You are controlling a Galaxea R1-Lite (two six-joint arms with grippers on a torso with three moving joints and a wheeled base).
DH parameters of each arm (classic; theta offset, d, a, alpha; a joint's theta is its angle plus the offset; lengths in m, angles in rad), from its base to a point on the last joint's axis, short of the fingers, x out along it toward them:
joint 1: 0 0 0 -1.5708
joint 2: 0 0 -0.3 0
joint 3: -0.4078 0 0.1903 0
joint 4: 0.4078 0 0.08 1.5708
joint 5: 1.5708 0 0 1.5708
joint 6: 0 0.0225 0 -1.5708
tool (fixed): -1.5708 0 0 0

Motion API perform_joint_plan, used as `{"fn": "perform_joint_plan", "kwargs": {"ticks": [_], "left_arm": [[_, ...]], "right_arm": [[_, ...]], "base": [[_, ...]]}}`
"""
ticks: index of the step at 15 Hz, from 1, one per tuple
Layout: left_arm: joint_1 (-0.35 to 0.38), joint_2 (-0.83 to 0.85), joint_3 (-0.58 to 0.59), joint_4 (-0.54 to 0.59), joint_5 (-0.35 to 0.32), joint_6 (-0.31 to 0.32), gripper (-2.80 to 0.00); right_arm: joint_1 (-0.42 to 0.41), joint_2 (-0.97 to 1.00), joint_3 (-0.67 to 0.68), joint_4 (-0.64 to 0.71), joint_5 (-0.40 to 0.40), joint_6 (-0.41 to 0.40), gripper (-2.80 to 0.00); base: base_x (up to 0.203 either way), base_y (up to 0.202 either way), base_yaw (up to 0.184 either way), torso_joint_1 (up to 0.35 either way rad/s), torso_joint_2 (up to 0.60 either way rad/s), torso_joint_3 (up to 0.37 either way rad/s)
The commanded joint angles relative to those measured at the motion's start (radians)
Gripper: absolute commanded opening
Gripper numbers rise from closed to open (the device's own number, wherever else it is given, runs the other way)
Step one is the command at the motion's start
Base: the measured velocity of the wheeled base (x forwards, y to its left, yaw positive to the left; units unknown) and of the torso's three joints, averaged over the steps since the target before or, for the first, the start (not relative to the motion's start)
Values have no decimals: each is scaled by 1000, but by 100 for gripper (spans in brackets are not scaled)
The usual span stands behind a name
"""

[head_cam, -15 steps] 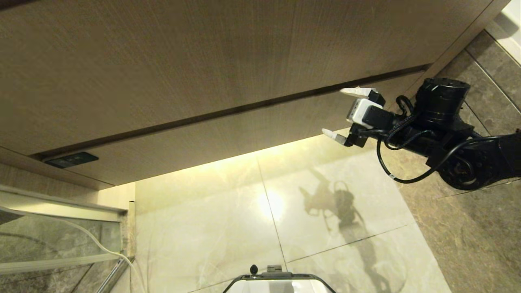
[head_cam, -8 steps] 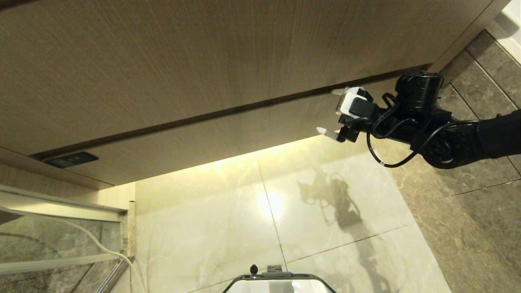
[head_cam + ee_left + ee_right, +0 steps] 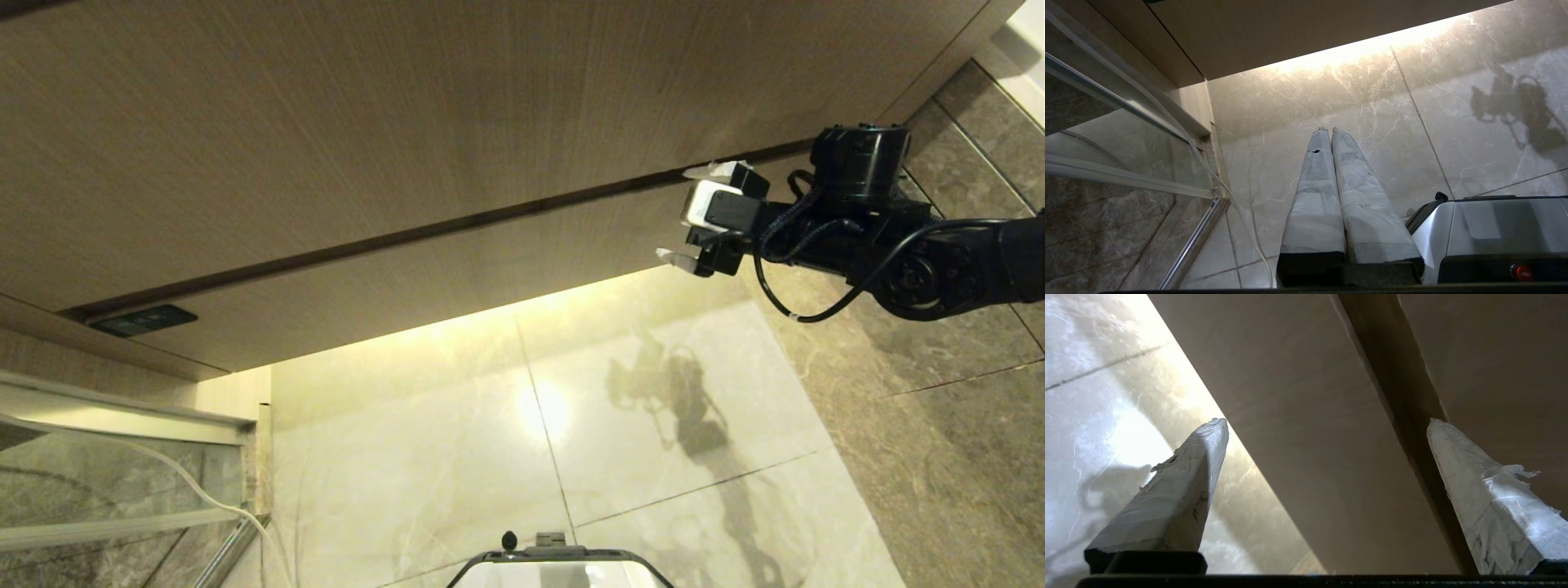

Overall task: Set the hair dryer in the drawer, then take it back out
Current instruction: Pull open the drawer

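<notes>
The drawer [image 3: 457,269] is the lower wood-grain strip under the taller panel, shut, with its dark label [image 3: 143,320] at the left end. My right gripper [image 3: 694,215] is open at the drawer's right end. One finger sits by the dark gap above the front, the other near its bottom edge. In the right wrist view the right gripper [image 3: 1327,421] spans the drawer front [image 3: 1298,437], with nothing held. My left gripper [image 3: 1327,130] is shut and empty, parked low and pointing at the floor. The hair dryer is out of view.
A glass partition [image 3: 122,482] in a metal frame stands at the left, with a white cord [image 3: 204,490] running down beside it. Pale marble floor [image 3: 490,441] lies below the drawer, darker tiles [image 3: 939,457] to the right. My own base [image 3: 563,572] is at the front.
My right arm has come in closer to the drawer front. The gripper swung slightly left and back, and it has stayed open. The left arm has not moved.
</notes>
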Motion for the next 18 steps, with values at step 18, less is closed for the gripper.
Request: {"fn": "perform_joint_plan", "kwargs": {"ticks": [18], "left_arm": [[0, 0, 2, 0, 1, 0, -280]], "right_arm": [[-15, 169, -175, 3, 50, -21, 0]], "base": [[0, 0, 0, 0, 0, 0]]}}
